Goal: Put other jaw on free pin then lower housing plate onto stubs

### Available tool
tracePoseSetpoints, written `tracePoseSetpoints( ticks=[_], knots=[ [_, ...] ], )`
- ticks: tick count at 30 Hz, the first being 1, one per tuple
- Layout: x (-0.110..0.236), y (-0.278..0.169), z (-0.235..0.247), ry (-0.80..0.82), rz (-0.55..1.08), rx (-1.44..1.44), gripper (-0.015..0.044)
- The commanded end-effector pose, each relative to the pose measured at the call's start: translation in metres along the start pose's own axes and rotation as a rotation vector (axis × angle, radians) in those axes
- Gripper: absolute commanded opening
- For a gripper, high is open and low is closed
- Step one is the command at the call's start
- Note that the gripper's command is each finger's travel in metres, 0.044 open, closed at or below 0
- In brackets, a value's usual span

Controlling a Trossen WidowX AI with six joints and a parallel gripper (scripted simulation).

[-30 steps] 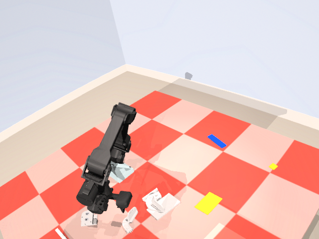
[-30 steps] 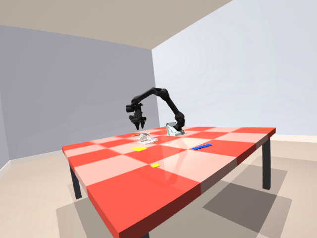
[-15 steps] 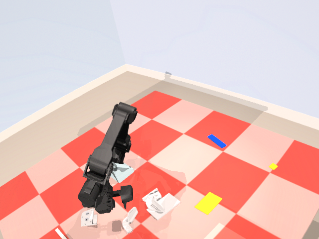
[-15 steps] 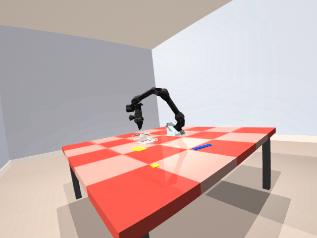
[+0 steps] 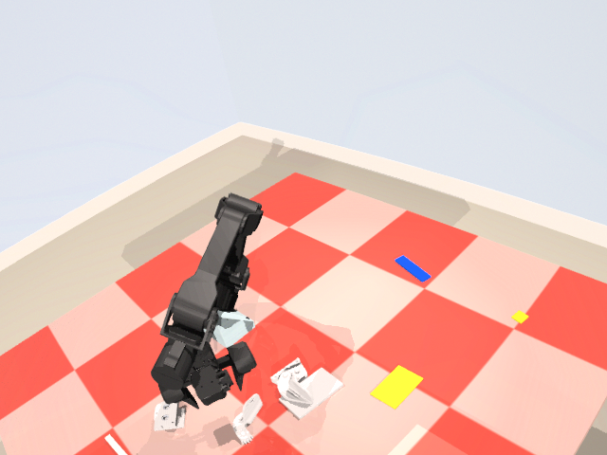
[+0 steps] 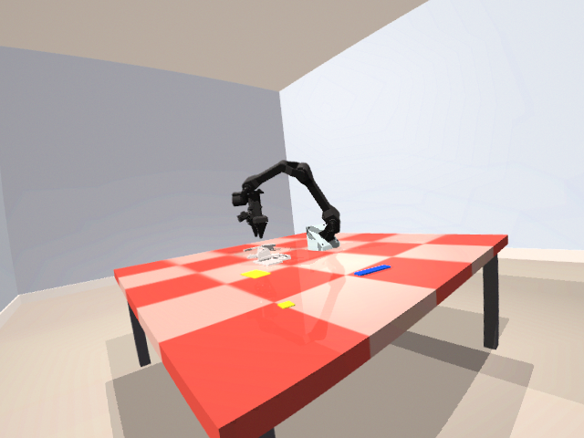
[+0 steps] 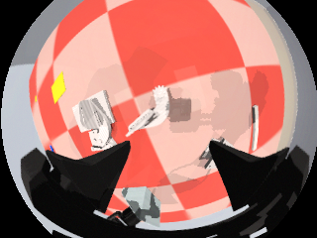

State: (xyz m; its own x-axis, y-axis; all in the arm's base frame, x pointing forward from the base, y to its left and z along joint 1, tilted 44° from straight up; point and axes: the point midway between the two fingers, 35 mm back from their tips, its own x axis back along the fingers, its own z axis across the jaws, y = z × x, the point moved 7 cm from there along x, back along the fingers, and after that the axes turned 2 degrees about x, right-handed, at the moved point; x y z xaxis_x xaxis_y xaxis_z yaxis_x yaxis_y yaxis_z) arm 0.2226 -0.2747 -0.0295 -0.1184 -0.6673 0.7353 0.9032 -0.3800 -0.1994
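My gripper is open and empty, above the table among the white parts. The loose white jaw lies on the table, its toothed end away from the arm's base, ahead of my fingertips in the wrist view. The white base plate lies to one side with a jaw on it; its pins and any tooth contact cannot be made out. The white housing plate, with dark holes, lies apart on the other side, partly hidden by a finger in the wrist view.
A white bar lies beyond the housing plate. A yellow rectangle lies beyond the base plate. A small yellow square and a blue bar lie farther off.
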Motion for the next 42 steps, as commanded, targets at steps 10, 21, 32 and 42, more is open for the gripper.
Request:
tracePoseSetpoints(
  ticks=[10, 21, 32, 42],
  knots=[
    [0.001, 0.0, 0.005, 0.005, -0.002, 0.3, 0.044],
    [0.002, 0.001, 0.009, 0.005, -0.003, 0.553, 0.044],
    [0.003, 0.001, 0.013, 0.004, -0.003, 0.805, 0.044],
    [0.004, 0.002, 0.016, 0.004, -0.004, 1.035, 0.044]
  ],
)
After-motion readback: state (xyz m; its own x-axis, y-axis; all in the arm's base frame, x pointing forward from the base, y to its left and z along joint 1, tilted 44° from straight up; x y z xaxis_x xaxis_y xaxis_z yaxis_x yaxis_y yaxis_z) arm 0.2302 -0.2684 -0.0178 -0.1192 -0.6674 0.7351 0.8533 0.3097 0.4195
